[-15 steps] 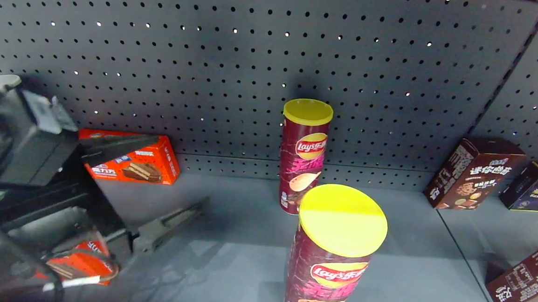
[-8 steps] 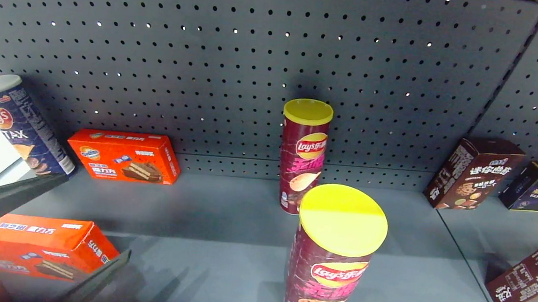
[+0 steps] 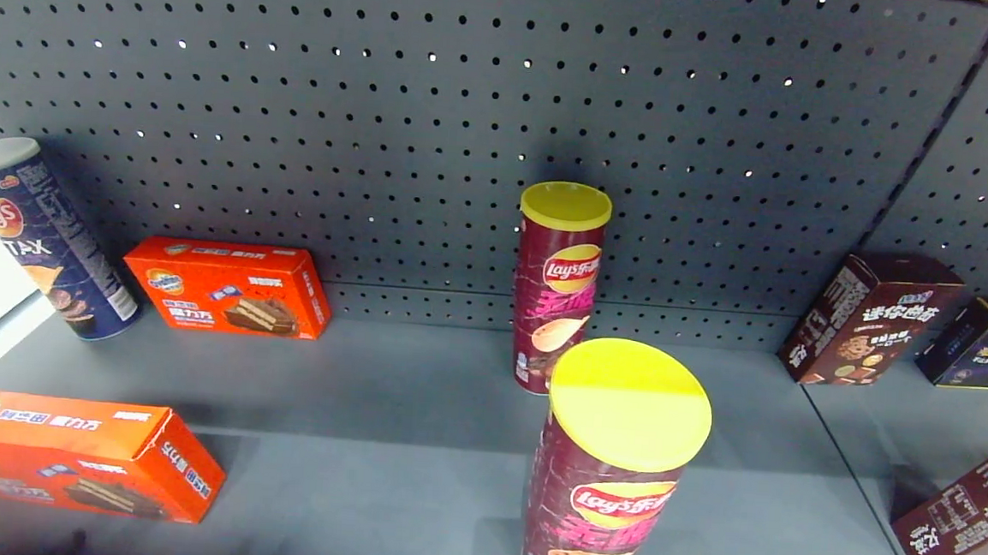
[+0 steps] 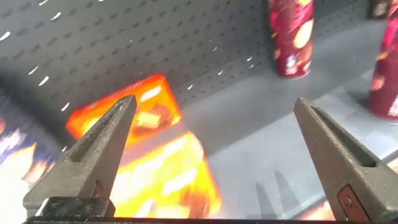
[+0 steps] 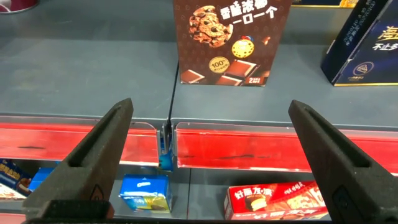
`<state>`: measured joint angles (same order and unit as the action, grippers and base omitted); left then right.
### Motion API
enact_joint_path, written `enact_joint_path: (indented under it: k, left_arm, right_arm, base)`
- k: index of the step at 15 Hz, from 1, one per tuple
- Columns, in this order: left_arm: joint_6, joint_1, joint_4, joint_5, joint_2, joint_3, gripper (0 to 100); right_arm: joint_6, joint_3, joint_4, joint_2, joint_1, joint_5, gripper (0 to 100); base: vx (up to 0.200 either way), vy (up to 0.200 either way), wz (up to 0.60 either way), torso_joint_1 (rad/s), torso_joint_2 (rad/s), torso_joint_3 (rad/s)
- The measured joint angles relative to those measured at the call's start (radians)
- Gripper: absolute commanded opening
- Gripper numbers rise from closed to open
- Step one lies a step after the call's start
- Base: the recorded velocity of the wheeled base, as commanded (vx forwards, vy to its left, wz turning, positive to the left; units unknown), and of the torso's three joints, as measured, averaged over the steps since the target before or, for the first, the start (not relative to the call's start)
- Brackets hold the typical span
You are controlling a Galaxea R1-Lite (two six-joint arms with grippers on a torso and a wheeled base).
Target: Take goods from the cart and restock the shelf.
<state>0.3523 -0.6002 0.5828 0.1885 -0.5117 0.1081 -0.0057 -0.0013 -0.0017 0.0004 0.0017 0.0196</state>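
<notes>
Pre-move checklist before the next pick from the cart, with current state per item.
1. Left hand empty: ok, jaws wide open with nothing between them.
2. Right hand empty: ok, jaws open, nothing held.
3. Front orange box seated: ok, it lies flat on the shelf with no hand touching it.
4. Front maroon can and rear maroon can upright: ok.
5. Box overhang at the shelf's front edge: cannot tell.
6. Next item located in the cart: cannot tell.

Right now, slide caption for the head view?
Shelf holding two maroon chip cans, a blue can, two orange boxes, brown boxes at right.
</notes>
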Motion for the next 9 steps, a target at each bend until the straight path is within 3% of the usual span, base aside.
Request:
enact_joint_path:
  k: [2,5,7,9]
  left_arm:
    - [-0.002,0.024,-0.143,0.015,0.128,-0.038,100]
    - [-0.030,0.090,-0.499,0.039,0.356,-0.068,100]
    - [-0.088,0.127,-0.536,0.070,0.443,-0.090,100]
    - [-0.177,0.147,-0.532,0.107,0.485,-0.103,100]
  right_arm:
    - [0.000,0.000,0.000,0.000,0.000,0.000,100]
    - [0.000,0.000,0.000,0.000,-0.001,0.000,100]
    - [0.000,0.000,0.000,0.000,-0.001,0.000,100]
    - [0.000,0.000,0.000,0.000,0.000,0.000,100]
  base:
    - [0.000,0.000,0.00,0.000,0.00,0.000]
    - [0.000,0.000,0.00,0.000,0.00,0.000]
    - [0.000,0.000,0.00,0.000,0.00,0.000]
    - [0.000,0.000,0.00,0.000,0.00,0.000]
